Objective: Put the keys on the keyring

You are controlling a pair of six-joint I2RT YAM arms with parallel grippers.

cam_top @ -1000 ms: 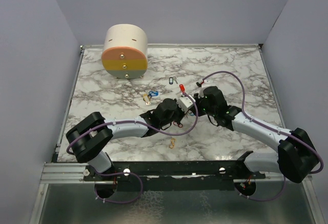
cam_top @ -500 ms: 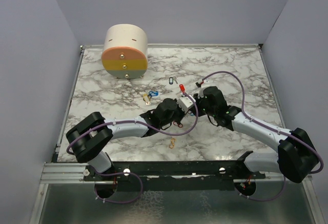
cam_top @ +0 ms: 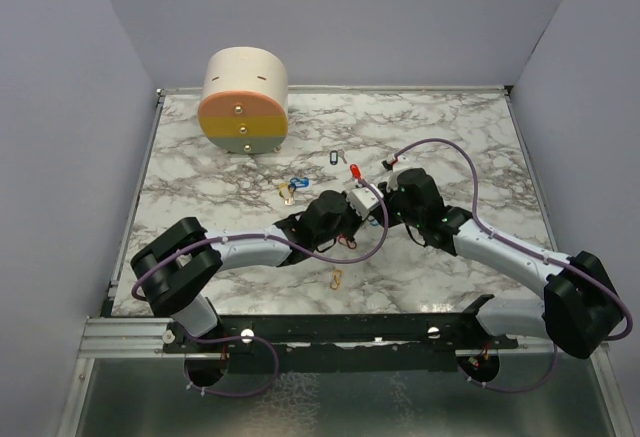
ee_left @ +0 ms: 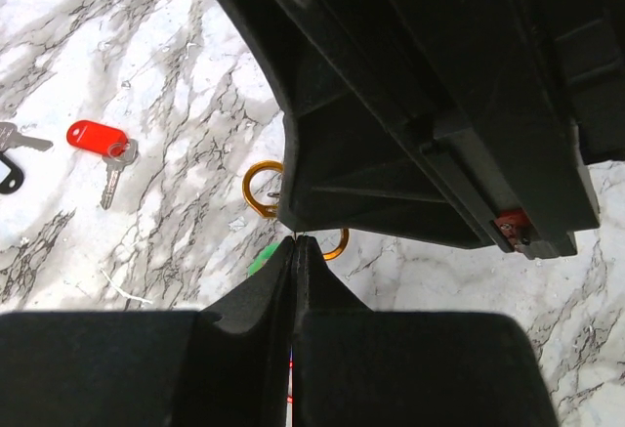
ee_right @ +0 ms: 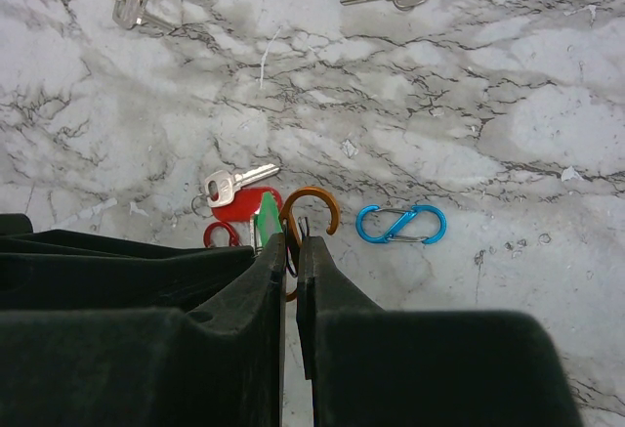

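Both grippers meet at the table's middle. My right gripper is shut on the orange S-shaped keyring, whose hook sticks out past the fingertips. My left gripper is shut too, its tips pinching a thin wire right against that orange keyring. A green-tagged key stands at those tips. Under them lie a red-tagged key and a small red clip. A blue S-clip lies flat just to the right.
A big cream-and-orange cylinder stands at the back left. Loose on the marble are a black-tagged key, a red-tagged key, a blue and yellow bunch and an orange clip near the front.
Almost nothing: both grippers stay shut and pressed together at the same spot, and the left arm has shifted only slightly.
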